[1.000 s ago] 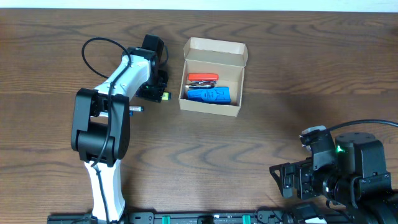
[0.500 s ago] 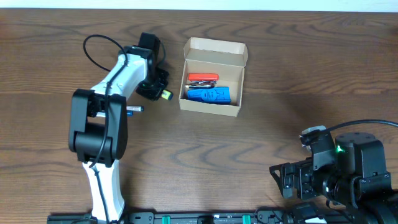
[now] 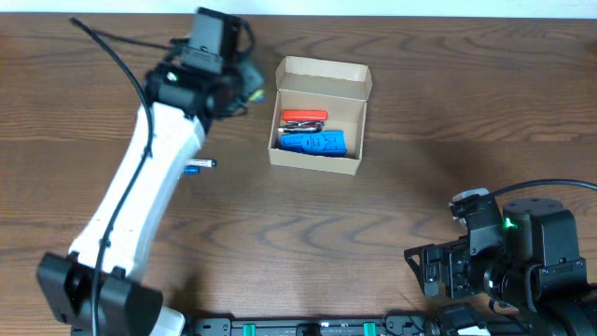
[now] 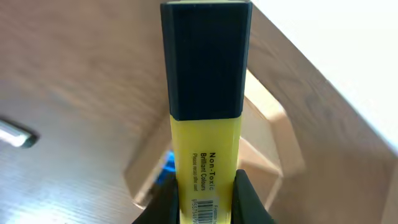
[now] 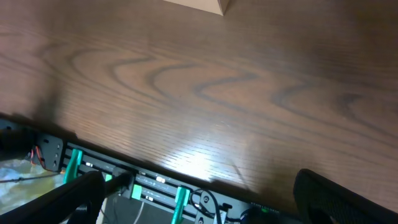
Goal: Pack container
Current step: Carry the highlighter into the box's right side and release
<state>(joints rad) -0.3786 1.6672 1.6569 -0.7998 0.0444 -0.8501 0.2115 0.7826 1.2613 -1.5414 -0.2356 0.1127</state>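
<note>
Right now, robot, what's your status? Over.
Left fingers shut on yellow highlighter, held up beside box. Right fingers open, parked near table edge. Box open, red item and blue item inside. Loose pen on table, not blocking.

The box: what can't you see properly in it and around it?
- Overhead: the red thing and blue thing in the box are too small to name.
- Left wrist: the yellow highlighter hides most of the box, and its bottom end is cut off by the edge.
- Right wrist: only a box corner shows, cut by the top edge.
</note>
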